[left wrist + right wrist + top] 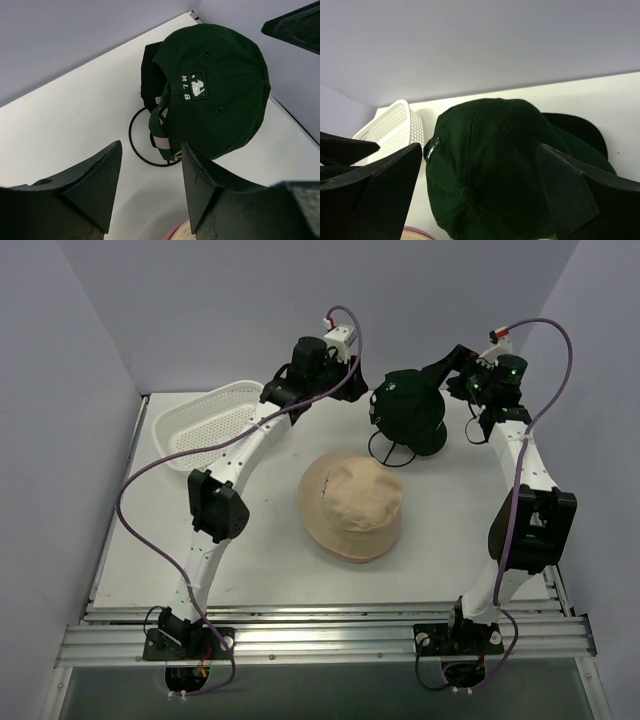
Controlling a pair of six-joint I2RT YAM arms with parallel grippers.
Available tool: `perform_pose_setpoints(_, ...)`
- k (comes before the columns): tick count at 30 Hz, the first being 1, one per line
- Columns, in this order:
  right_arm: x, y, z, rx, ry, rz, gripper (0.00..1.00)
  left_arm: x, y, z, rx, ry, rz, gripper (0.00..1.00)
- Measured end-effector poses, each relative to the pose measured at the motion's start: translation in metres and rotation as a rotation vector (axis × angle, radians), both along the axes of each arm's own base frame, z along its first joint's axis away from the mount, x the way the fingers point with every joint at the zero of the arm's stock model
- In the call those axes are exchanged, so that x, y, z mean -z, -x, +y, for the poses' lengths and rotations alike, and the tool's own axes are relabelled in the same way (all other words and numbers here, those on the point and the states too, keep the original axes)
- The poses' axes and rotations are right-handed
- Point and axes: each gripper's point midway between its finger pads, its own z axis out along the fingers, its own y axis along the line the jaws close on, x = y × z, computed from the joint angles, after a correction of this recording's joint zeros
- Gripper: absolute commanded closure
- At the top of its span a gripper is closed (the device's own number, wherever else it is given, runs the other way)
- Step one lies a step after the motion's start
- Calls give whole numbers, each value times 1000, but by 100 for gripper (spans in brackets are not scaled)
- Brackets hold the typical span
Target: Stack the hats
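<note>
**Left wrist view.** The left fingers are filling the lower edge, standing apart and released, gripping nothing. Just past their tips a thin black ring is lying on the white worktop. The rear strap of the dark green cap is hanging just beyond the gap between them. The cap itself is sitting beyond the right-hand finger, its back and white MLB logo turned to the camera. It is resting on a black cap, part of which is showing at its far left side.

**Right wrist view.** The right fingers are spread wide and released, and the crown of the dark green cap is rising between them. Whether either finger is touching the fabric cannot be told. The black cap's brim is jutting out beyond the right-hand finger. A white mesh basket is lying beyond the left-hand one.

**Top view.** The two sets of fingers are facing each other across the pair of caps at the far end of the worktop. Nearer the arm bases than either set, a tan bucket hat is sitting brim-down at mid-worktop. A thin pink edge is showing along its brim.
</note>
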Motion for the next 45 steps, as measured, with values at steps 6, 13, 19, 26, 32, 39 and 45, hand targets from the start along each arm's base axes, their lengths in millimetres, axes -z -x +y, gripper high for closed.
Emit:
perform_pose_setpoints(6,-8,24,-15,50,-20,-22,8,7,-6,-18,12,34,-28,48)
perform_pose_setpoints(13,28,51,-29,105,-68,39,10,39,-13,-42,9,47,-13,52)
perform_pose_setpoints(19,61,61,-62,192,-124,95,11,56,-20,-48,-2,58,-3,46)
perform_pose_setpoints(26,79,64,-61,208,-185,95,17,44,-26,-50,-8,95,-45,61)
perform_pose_setpoints(32,99,62,-75,251,-261,87,21,41,-28,-50,-20,105,-50,73)
perform_pose_setpoints(39,130,58,-81,270,-333,105,21,30,-30,-50,-37,130,-62,77)
perform_pose_setpoints(45,137,51,-84,256,-374,76,21,30,-33,-48,-53,140,-61,98)
